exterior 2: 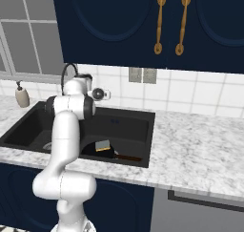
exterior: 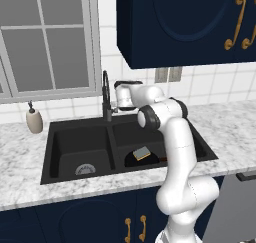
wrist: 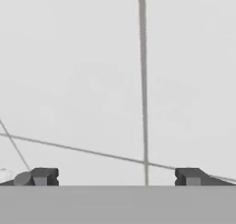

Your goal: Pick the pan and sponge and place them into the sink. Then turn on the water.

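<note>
Lies in the right basin of the matte black double sink (exterior: 60, 152): round black pan (exterior: 134, 160) with yellow, grey-topped sponge block (exterior: 142, 153) on it, no writing legible; above, gripper (wrist: 115, 177) spread wide, facing white tiles.

White arm bent high, claw (wrist: 115, 177) level, fingers (wrist: 44, 176) spread wide, empty.
</note>
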